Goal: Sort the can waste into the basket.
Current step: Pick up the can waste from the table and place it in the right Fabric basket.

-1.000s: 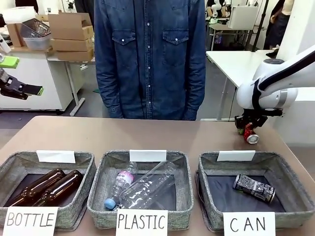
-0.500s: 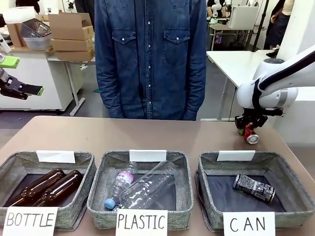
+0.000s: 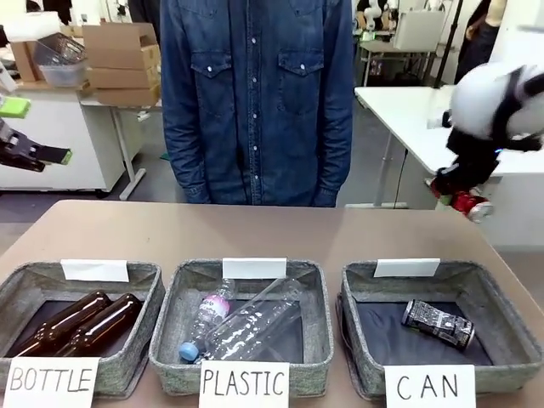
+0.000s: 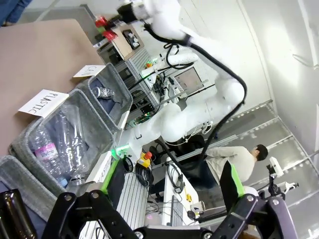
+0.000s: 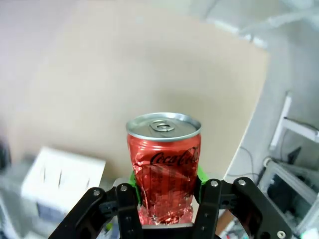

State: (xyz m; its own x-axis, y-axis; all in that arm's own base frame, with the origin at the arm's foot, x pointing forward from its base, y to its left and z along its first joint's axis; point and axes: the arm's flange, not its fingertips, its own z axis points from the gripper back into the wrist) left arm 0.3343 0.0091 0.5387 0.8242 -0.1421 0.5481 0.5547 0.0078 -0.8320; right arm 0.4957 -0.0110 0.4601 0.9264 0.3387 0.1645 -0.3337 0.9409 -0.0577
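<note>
My right gripper (image 3: 463,197) hangs above the table's far right, shut on the shiny red, dented can (image 3: 467,205). In the right wrist view the red can (image 5: 164,164) stands upright, pinched between the green pads of the gripper (image 5: 164,196). The dark patterned can (image 3: 438,325) lies in the grey basket signed "CAN" (image 3: 361,374) at front right. In the left wrist view the basket (image 4: 119,94) holds the dark can (image 4: 103,92), and the red can (image 4: 109,35) shows farther off. My left gripper (image 3: 30,132) is open at the far left, off the table, with nothing between its fingers (image 4: 169,181).
The "PLASTIC" basket (image 3: 166,340) holds clear bottles in the middle. The "BOTTLE" basket (image 3: 149,323) holds brown glass bottles at the left. A person in a denim shirt (image 3: 255,102) stands at the far edge. Bare tabletop (image 3: 255,229) lies behind the baskets.
My right gripper has risen from near the tabletop and moved right, carrying the red can, and shows motion blur. The left gripper and the baskets have stayed put.
</note>
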